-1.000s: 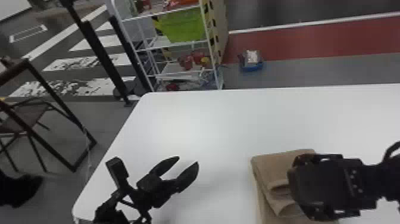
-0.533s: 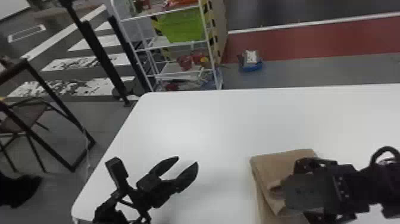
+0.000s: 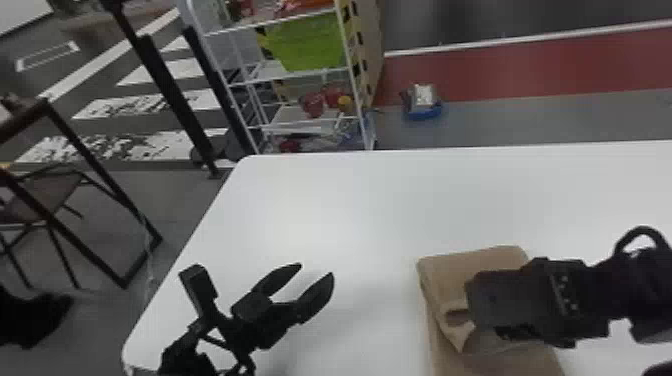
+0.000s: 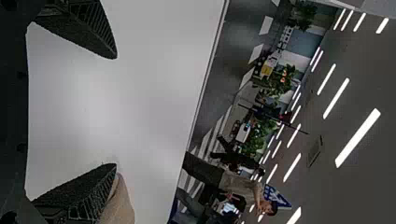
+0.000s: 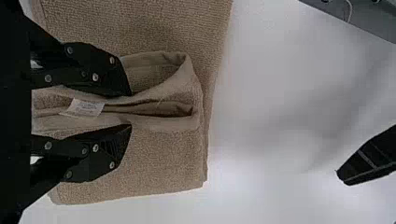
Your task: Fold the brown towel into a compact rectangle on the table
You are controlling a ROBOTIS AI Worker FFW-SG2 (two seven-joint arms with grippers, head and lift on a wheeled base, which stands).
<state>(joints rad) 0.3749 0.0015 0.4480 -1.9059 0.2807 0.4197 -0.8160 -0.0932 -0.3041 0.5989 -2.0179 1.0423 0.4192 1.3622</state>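
Observation:
At the table's near right the brown towel (image 3: 475, 270) lies folded, an upper flap raised in a loose curl. Over that flap is my right gripper (image 3: 500, 302). In the right wrist view the right gripper (image 5: 128, 111) is partly open, its fingers on either side of the standing folded layers of the towel (image 5: 154, 158), a white label between them. To the left of the towel, above the table, my left gripper (image 3: 316, 270) stands open and empty. The left wrist view has the left gripper (image 4: 116, 111) wide open, a bit of towel (image 4: 120, 203) beyond one finger.
The white table (image 3: 350, 200) extends behind and between the grippers. Past its far edge stand a white shelf rack (image 3: 300, 75) with a green bin and a small blue item (image 3: 422, 112) on the floor. A dark-framed chair (image 3: 45, 195) is off to the left.
My right gripper has shifted left over the towel's flap, with its arm following. The left arm has kept still, and the towel looks almost the same.

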